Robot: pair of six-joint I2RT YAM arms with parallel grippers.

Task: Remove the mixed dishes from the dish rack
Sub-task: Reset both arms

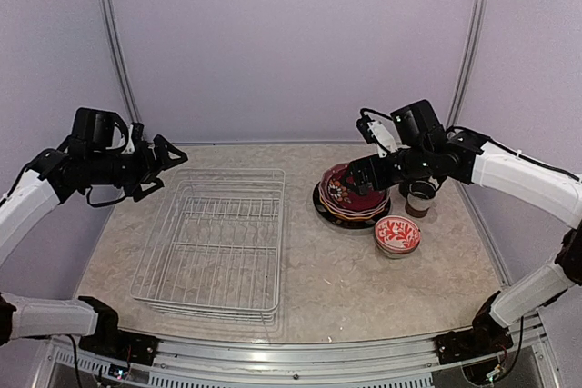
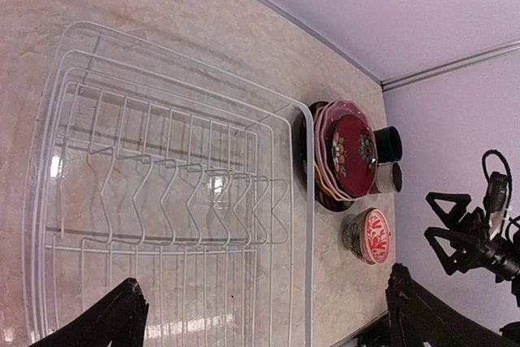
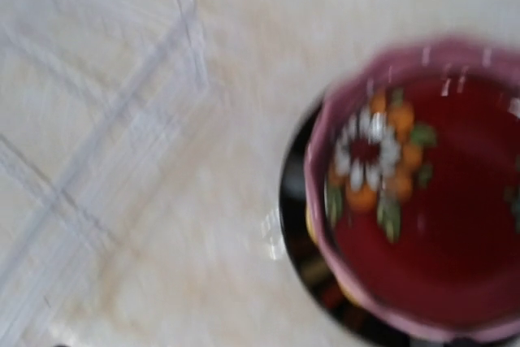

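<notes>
**Dish rack** (image 1: pixel 280 233): no dishes visible in it in the top or L-wrist view. Long axis runs near-to-far, left of tabletop (image 1: pixel 364 288) centre.

**Mixed dishes:** all on the tabletop, right of the rack.
- Dark red floral bowl (image 1: pixel 348 190) sits on the plate stack (image 1: pixel 335 216), just beside the rack's far-right corner.
- Red-patterned bowl (image 1: pixel 397 233) stands near the stack, on its near-right side.
- Cups (image 1: pixel 420 197) stand right of the stack.

**Right gripper** (image 1: pixel 362 173): at the far rim of the floral bowl, approx. above it. It isn't in contact. R-wrist view is blurred and shows the bowl close below, no fingers. In the L-wrist view the jaws stand apart w/ nothing between.

**Left gripper** (image 1: pixel 168 163): jaws wide apart, empty. It is off the rack's far-left corner, w/ the whole rack between it and the dishes.

**Key relation:** the dishes lie on the R arm's side, so the R arm is nearer by far. Judgement: loading looks yet to start. The next move for the R arm is prob. a descent to the bowl's rim to grasp it.
</notes>
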